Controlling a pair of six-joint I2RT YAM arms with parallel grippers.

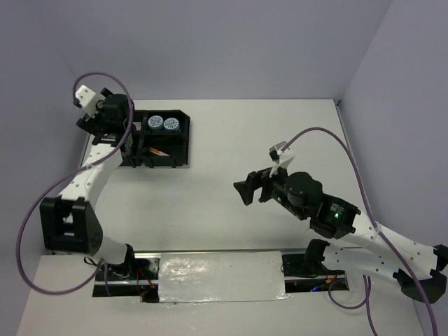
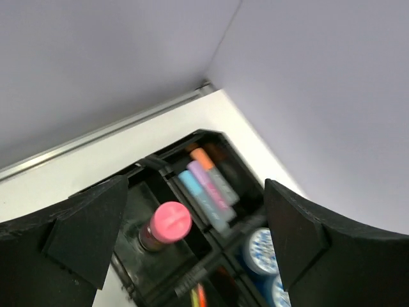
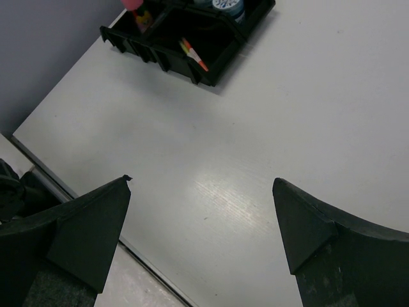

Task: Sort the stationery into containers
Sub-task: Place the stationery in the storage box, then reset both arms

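The black four-compartment tray [image 1: 186,143] sits at the far left of the table. It holds two blue-white tape rolls [image 1: 163,124], and thin pens [image 1: 159,151] show in a near compartment. In the left wrist view the tray [image 2: 199,135] holds a pink-capped bottle [image 2: 169,222] standing upright, orange, purple and blue highlighters [image 2: 206,180] side by side, the tape rolls [image 2: 261,248] and the pens [image 2: 198,295]. My left gripper [image 2: 195,187] hangs open and empty above the tray, over its left part [image 1: 137,145]. My right gripper [image 1: 250,189] is open and empty over bare table [image 3: 202,181], far from the tray [image 3: 160,59].
Grey walls enclose the table at the back and both sides. A shiny silver panel [image 1: 220,276] lies along the near edge between the arm bases. Purple cables [image 1: 329,136] loop above both arms.
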